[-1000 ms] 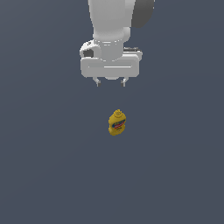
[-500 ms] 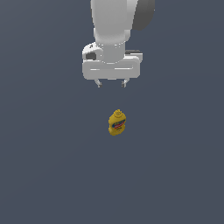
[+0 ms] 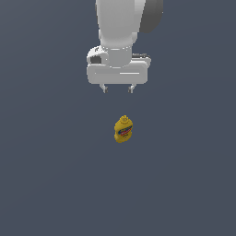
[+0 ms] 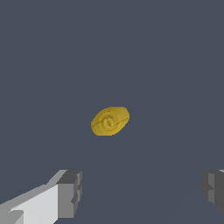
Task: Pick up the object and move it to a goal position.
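The small yellow squeeze mustard bottle with a pointed cap and red-and-blue label stands upright on the dark grey surface, apart from the white gripper hanging above it. In the wrist view, the grey fingers stand wide apart, holding nothing.

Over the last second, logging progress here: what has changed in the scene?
The gripper has barely moved in the exterior view, staying almost straight above the mustard bottle. Its jaws stay open, holding nothing. The bottle stands upright where it was, untouched.
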Tool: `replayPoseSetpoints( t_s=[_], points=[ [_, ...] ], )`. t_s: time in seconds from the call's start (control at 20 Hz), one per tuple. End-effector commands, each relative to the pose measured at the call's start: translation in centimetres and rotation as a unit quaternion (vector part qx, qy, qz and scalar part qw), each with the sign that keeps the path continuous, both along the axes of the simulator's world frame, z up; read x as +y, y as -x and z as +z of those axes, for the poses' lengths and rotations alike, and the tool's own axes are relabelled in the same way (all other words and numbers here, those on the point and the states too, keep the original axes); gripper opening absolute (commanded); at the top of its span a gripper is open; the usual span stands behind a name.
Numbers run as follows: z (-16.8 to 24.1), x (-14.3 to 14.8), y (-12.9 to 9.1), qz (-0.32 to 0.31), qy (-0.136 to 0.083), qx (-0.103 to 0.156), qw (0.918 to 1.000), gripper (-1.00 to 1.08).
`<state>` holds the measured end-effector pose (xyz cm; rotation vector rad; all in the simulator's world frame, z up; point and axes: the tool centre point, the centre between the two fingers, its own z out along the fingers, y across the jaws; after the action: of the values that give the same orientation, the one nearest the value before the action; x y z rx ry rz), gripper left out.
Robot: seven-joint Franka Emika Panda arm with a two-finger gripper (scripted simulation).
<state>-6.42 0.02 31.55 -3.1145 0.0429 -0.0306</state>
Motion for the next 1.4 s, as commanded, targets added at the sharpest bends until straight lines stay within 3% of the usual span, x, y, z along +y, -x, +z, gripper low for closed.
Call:
replayPoseSetpoints(
  t_s=[0.0,0.4,0.7,1.0,1.35],
  points=[
    [-0.2,0.1,-0.1,-0.011,0.000,0.001,0.9999,1.00],
    [-1.1,0.3,-0.5,-0.072,0.000,0.003,0.9974,1.00],
    [-2.2,0.7,-0.9,-0.139,0.000,0.006,0.9902,1.00],
    [-3.4,1.0,-1.3,-0.210,0.000,0.009,0.9777,1.00],
    [-4.7,1.4,-1.8,-0.291,0.001,0.011,0.9566,1.00]
  ],
)
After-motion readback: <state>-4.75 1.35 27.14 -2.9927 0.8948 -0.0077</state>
